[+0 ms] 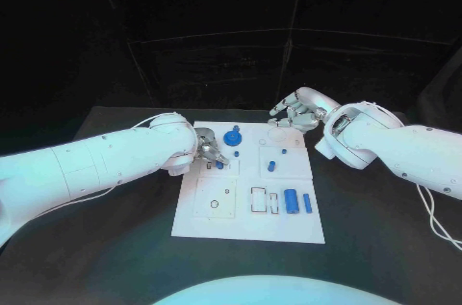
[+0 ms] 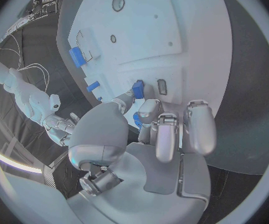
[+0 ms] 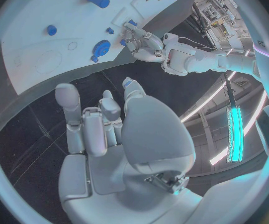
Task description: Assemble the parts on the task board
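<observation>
The white task board [image 1: 207, 221] lies mid-table. My left hand [image 1: 210, 153] hovers low over its left part and holds nothing between thumb and finger, beside a small blue part [image 2: 138, 88] standing in the board. A blue round gear-like part [image 1: 232, 138] sits near the far edge. Further blue parts are a short one [image 1: 272, 165] mid-board and two cylinders [image 1: 291, 199] in the right-hand slots. My right hand [image 1: 294, 115] hangs above the board's far right corner with its fingers [image 3: 67, 102] apart and nothing in them.
Black table [image 1: 385, 211] surrounds the board on all sides. Empty outlined recesses [image 1: 260, 199] and a round hole [image 1: 213, 203] mark the board's near half. A black curtain closes off the back.
</observation>
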